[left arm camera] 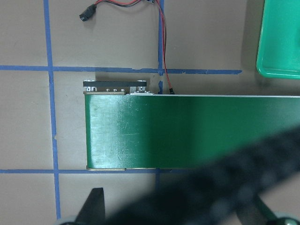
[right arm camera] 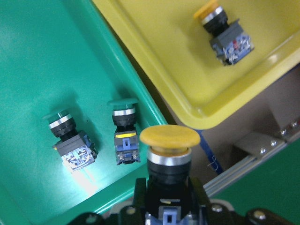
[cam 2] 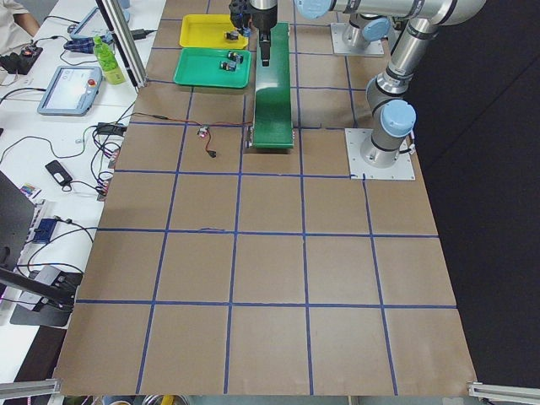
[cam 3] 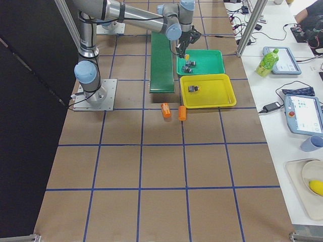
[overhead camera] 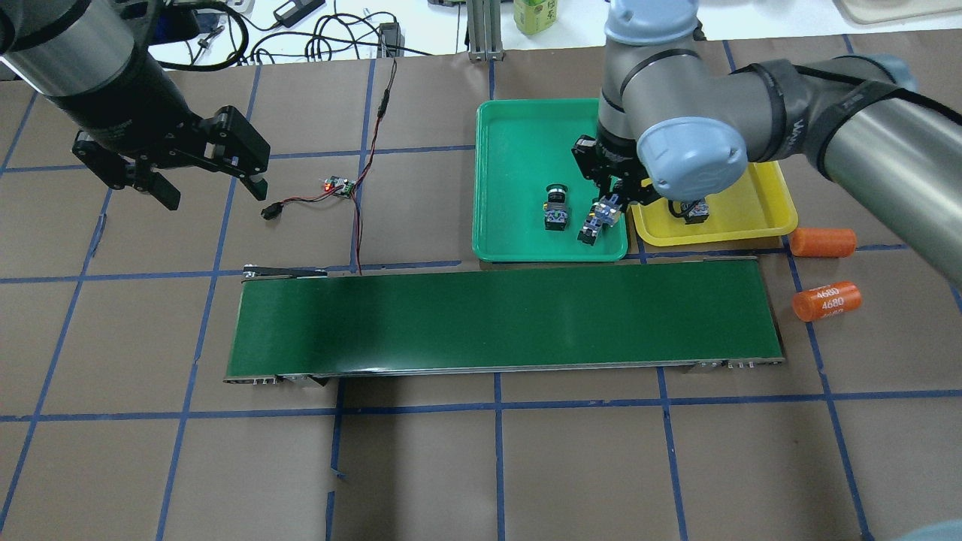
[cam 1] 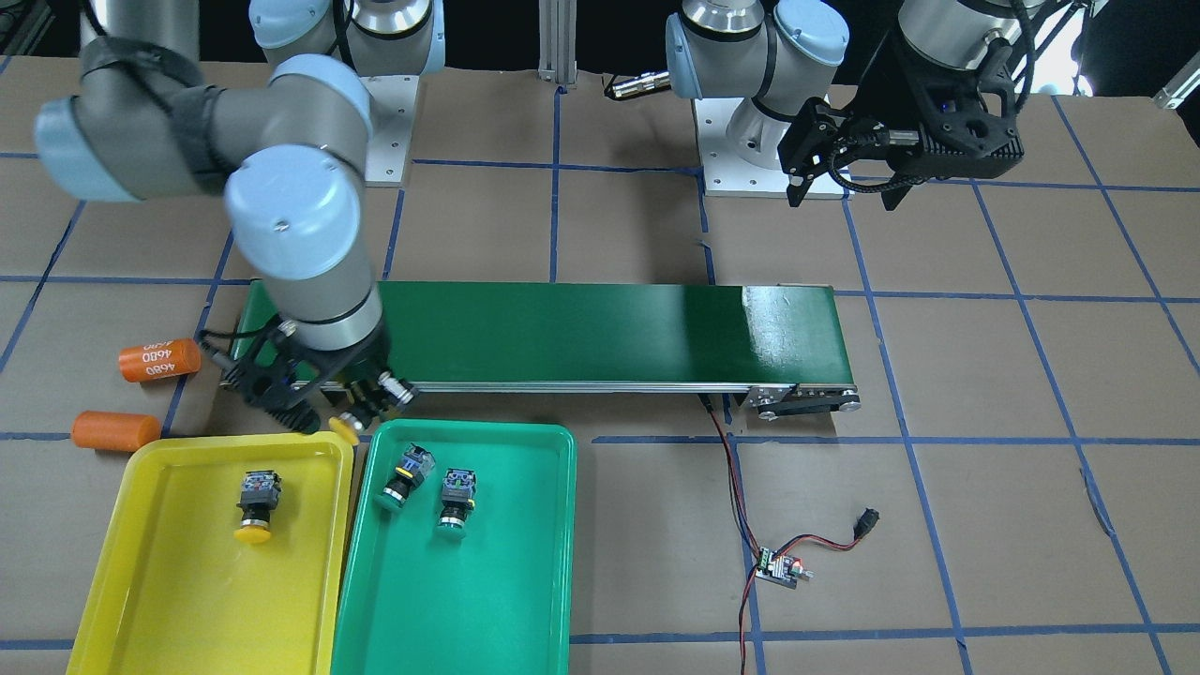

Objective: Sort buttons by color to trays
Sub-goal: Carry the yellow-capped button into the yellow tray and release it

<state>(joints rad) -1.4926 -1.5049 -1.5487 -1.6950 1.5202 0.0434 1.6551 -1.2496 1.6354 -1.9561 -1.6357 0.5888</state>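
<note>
Laid out on brown-paper table w/ blue tape grid, just beside long green belt: yellow tray and green tray, side by side, rims almost touching. Inside yellow tray, one yellow button on its side. Inside green tray, first green button and second green button, near each other at belt end (both tipped over). Reaches w/ right arm over belt's end, wrist pointing down. Grips body of 2nd yellow button tight in right claw, cap outward, held above trays' adjoining rims. Keeps left claw well apart at belt's other end, spread wide, nothing in it. Smooth shallow plastic trays, rounded corners. Blocky black-grey btn bodies; round mushroom caps w/ silver collars.
</note>
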